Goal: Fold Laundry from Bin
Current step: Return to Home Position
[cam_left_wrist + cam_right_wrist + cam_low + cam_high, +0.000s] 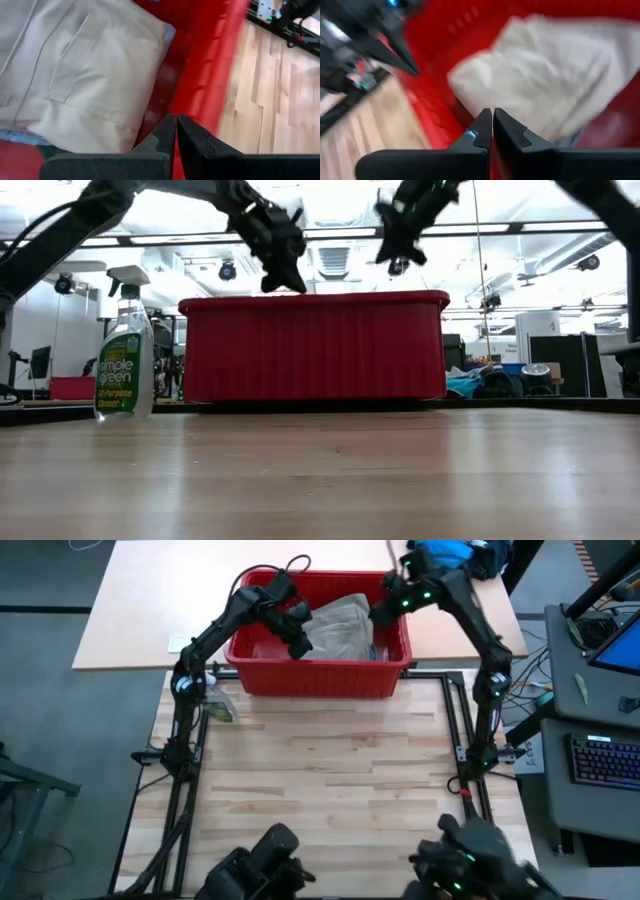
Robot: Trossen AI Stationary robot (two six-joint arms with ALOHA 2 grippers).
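1. The red bin [318, 678] stands at the far middle of the table [330, 780], long side toward me.
2. The laundry is inside it, a folded stack in the bin's right half. The khaki piece [342, 625] lies on top, pocket seams showing in the left wrist view. A light blue layer [169, 34] peeks out at the edge under it.
3. The left gripper [299, 643] hangs above the bin's left half, just beside the stack. Its claw is clenched on nothing, the fingers [165, 135] pressed together, clear of the cloth.
4. The right gripper [379, 612] hangs over the bin's right end, above the stack. Its claw is also clenched and empty.
5. In the low view both grippers sit above the bin's rim.
6. A green spray bottle [124, 355] stands on the table left of the bin, apart from it.
7. A bright blue cloth heap [448, 552] lies at the far right, beyond the bin.
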